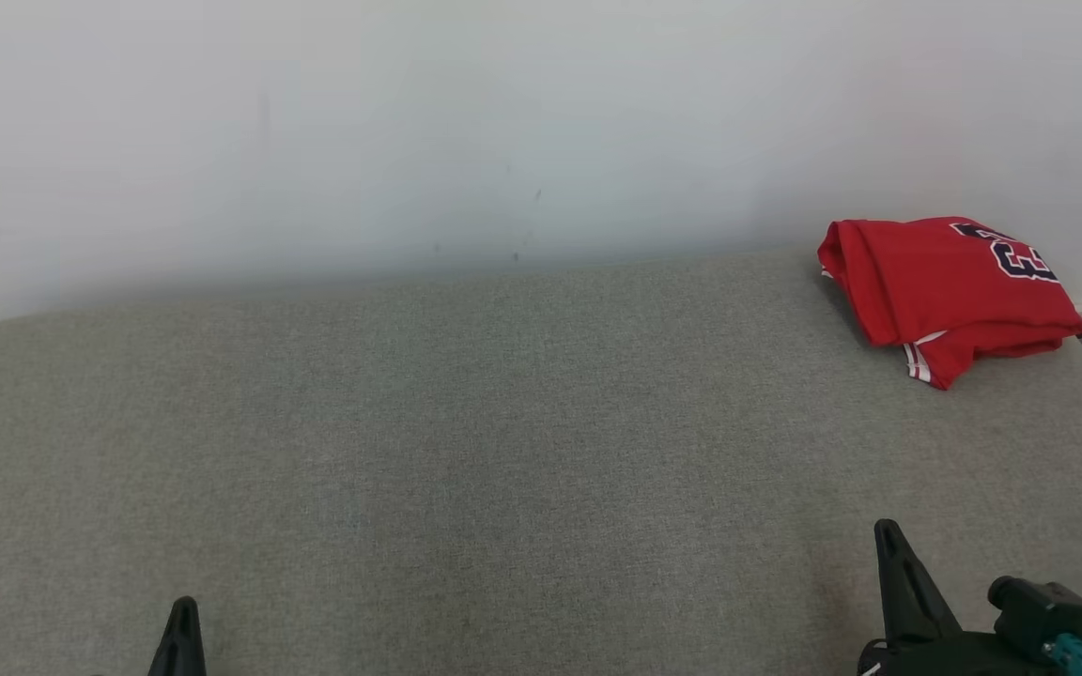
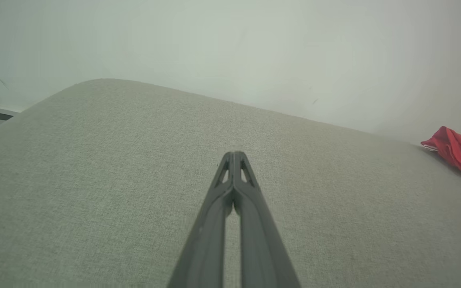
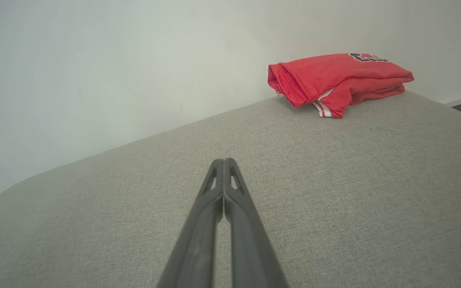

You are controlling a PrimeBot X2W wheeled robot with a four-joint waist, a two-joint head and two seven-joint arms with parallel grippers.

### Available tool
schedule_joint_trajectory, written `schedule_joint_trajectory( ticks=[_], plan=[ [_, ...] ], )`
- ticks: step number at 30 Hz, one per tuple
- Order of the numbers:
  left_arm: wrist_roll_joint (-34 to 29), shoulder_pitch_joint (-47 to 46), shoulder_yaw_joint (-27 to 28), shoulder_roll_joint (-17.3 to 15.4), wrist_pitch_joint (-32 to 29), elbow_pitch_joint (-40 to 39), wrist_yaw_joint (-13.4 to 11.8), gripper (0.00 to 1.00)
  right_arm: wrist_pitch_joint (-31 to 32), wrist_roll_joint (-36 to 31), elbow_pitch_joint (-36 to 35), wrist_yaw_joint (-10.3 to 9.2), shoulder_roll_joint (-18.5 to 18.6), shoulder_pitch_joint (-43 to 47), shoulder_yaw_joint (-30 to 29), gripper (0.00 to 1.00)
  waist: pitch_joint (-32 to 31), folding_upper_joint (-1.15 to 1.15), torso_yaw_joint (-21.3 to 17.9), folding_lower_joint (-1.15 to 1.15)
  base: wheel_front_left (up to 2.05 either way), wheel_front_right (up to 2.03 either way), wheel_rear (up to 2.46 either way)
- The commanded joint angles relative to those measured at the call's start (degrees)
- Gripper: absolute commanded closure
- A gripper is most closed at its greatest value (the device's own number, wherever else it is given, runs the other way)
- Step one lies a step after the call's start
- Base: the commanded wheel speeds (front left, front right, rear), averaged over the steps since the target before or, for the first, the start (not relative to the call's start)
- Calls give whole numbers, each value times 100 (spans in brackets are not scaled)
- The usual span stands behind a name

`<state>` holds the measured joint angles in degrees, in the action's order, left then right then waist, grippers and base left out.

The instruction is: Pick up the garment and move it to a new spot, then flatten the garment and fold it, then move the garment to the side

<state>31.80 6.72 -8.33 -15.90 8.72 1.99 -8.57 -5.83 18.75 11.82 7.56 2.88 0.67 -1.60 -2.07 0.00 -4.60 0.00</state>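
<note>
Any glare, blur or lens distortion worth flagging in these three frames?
Head view: soft even light, no glare, red garment sharp. Left wrist view: wide-angle lens bows the far edge of the grey cushion; left gripper blurs toward the bottom. Right wrist view: same near blur on the right gripper; faint shadow under the garment.

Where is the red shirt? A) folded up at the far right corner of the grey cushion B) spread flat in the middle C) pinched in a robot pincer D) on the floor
A: the folded red jersey with dark numbers sits at the far right corner of the grey fabric cushion, by the white wall.
</note>
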Motion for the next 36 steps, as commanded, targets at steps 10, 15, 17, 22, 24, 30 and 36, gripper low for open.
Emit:
schedule_joint_trajectory(
  ticks=[10, 15, 17, 22, 24, 30, 36],
  plan=[
    [987, -307, 174, 159, -100, 116, 260, 100, 308, 1153, 18, -3, 4, -326, -190, 100, 21, 0, 44, 0, 0, 0, 0],
    [1385, -368, 227, 237, -140, 185, 365, 100, 441, 1613, 62, -3, 4, -389, -258, 100, 31, 0, 64, 0, 0, 0, 0],
    [1531, -396, 247, 269, -159, 211, 406, 100, 489, 1789, 78, -3, 4, -414, -284, 100, 35, 0, 73, 0, 0, 0, 0],
    [1897, -456, 294, 347, -198, 277, 503, 100, 610, 2214, 119, -4, 3, -466, -348, 100, 45, 0, 93, 0, 0, 0, 0],
    [2045, -473, 311, 376, -213, 304, 537, 100, 656, 2381, 135, -4, 3, -492, -372, 100, 49, 0, 101, 0, 0, 0, 0],
    [2384, -539, 359, 444, -251, 357, 628, 100, 771, 2777, 177, -5, 3, -535, -431, 100, 59, 0, 122, 0, 0, 0, 0],
    [2769, -588, 413, 529, -294, 422, 728, 100, 897, 3220, 222, -5, 3, -605, -496, 100, 71, 0, 147, 0, 0, 0, 0]
  ],
)
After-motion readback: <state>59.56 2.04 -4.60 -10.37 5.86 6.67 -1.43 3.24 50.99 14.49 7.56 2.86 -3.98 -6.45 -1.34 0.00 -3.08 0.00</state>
